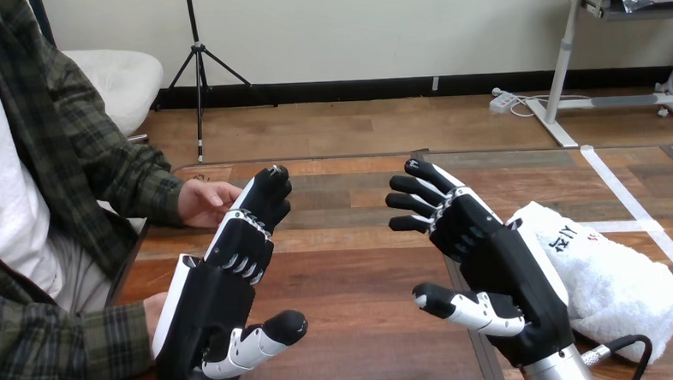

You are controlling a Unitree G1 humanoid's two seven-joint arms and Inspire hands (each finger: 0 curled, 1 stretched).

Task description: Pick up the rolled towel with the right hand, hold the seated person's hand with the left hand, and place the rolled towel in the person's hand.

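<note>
Head view, nearest first: the robot's black left hand with white shells [208, 309] rises from the near edge of the brown wooden table [354, 283]. Its fingers are extended and relaxed, its thumb stuck out sideways, and it holds nothing. Across from it the matching right hand [501, 262] is spread wide, fingers fanned apart and thumb out, also empty. Just beside and partly behind that hand, by the table's right edge, lies the white rolled terry towel [619, 291], resting flat and ungrasped. Farther off, at the table's left edge, the person's hand [198, 203] rests just left of the left hand's fingers. Whether the two touch I cannot tell, but nothing curls round it.

By my reading the task is at its opening step, with the towel not yet picked up. The next move calls for the right hand to turn out towards the right edge, come down over the roll and close round its middle.
</note>
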